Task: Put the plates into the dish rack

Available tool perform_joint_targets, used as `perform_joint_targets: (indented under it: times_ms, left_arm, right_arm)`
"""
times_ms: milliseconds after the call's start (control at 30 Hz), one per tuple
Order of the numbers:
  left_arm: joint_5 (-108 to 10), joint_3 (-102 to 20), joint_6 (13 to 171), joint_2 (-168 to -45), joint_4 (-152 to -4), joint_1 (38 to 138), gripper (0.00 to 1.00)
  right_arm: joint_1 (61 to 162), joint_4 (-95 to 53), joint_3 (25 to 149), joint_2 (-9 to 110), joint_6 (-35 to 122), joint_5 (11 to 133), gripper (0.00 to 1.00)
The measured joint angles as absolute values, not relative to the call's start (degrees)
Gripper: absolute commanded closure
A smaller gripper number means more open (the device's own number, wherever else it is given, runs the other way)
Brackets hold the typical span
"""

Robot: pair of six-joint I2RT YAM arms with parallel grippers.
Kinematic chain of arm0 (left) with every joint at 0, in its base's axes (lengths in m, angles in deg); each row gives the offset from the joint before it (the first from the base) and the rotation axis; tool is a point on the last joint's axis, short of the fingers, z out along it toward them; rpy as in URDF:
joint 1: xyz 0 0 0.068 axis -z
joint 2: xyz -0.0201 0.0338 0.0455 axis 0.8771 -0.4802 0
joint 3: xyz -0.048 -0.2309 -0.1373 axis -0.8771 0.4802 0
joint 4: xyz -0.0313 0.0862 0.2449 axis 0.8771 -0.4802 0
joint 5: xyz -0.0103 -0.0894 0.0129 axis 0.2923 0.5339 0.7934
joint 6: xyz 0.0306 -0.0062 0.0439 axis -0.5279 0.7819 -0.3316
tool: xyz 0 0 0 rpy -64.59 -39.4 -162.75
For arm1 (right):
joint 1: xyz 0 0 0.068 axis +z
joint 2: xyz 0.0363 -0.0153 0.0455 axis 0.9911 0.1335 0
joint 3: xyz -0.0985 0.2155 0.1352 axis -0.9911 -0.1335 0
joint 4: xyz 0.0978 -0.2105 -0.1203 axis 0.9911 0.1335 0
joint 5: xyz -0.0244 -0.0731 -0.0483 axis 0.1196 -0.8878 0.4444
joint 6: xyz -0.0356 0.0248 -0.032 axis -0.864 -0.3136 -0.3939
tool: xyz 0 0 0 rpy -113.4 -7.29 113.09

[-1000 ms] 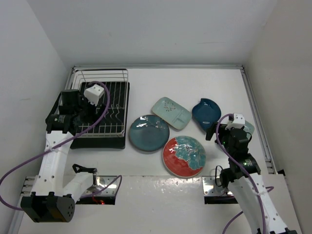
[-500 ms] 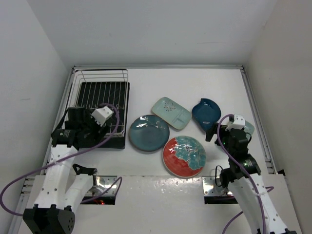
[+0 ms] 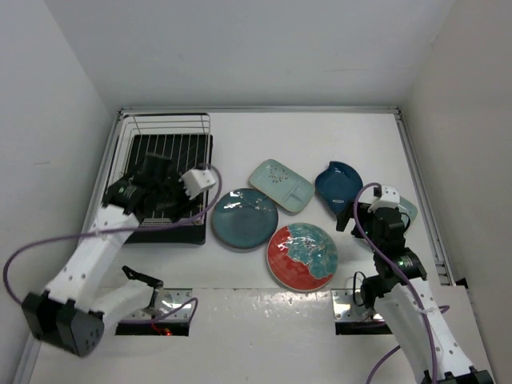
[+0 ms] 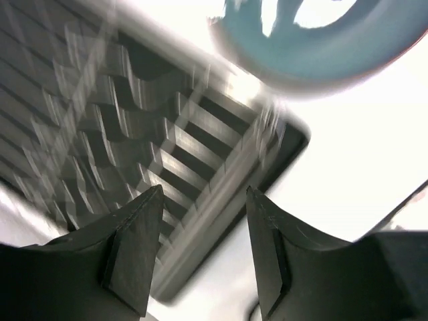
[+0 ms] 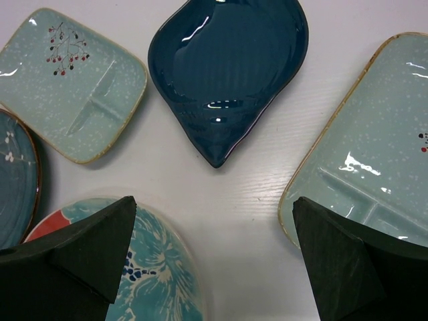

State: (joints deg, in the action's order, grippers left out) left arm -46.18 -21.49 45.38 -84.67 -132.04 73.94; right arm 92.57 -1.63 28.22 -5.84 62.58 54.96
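The dish rack (image 3: 164, 152) stands at the left, with no plates in it. Five plates lie flat on the table: round dark teal (image 3: 244, 218), red patterned (image 3: 302, 256), a mint rectangle (image 3: 281, 185), the dark-blue leaf (image 3: 338, 186), and a second mint rectangle (image 3: 408, 210) partly under my right arm. My left gripper (image 4: 204, 194) is open and empty over the rack's near right corner (image 4: 200, 174), with the teal plate (image 4: 314, 40) just to its right. My right gripper (image 5: 214, 200) is wide open and empty above bare table between the red plate (image 5: 157, 281), the leaf (image 5: 231, 73) and the right mint plate (image 5: 374, 140).
White walls close in the table on three sides. A raised rail (image 3: 420, 192) runs along the right edge. The rack's raised wire rail (image 3: 164, 120) is at its far side. The left arm's purple cable (image 3: 48, 248) loops over the near left.
My left arm has swung from over the rack down to its near right corner, towards the teal plate. My right arm has barely moved.
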Motion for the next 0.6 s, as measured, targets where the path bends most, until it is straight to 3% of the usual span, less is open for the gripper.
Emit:
perform_joint_targets:
  times_ms: [33, 167, 300, 600]
  left_arm:
    - [-45.9, -25.6, 45.7, -88.1, -132.5, 77.1, 0.43]
    - [-46.0, -40.2, 48.3, -103.4, -131.9, 88.9, 0.27]
    - [-45.0, -48.5, 51.5, -118.0, -130.2, 96.2, 0.24]
    - [-43.5, -61.6, 59.2, -147.1, -127.1, 89.9, 0.21]
  right_arm:
    - [92.6, -1.7, 28.5, -5.5, 62.6, 55.0, 0.00]
    - [92.6, -1.9, 29.6, -3.9, 62.6, 55.2, 0.00]
    - [92.6, -1.5, 31.4, -1.7, 62.6, 56.1, 0.00]
    - [92.6, 0.8, 34.4, 1.3, 61.4, 64.8, 0.00]
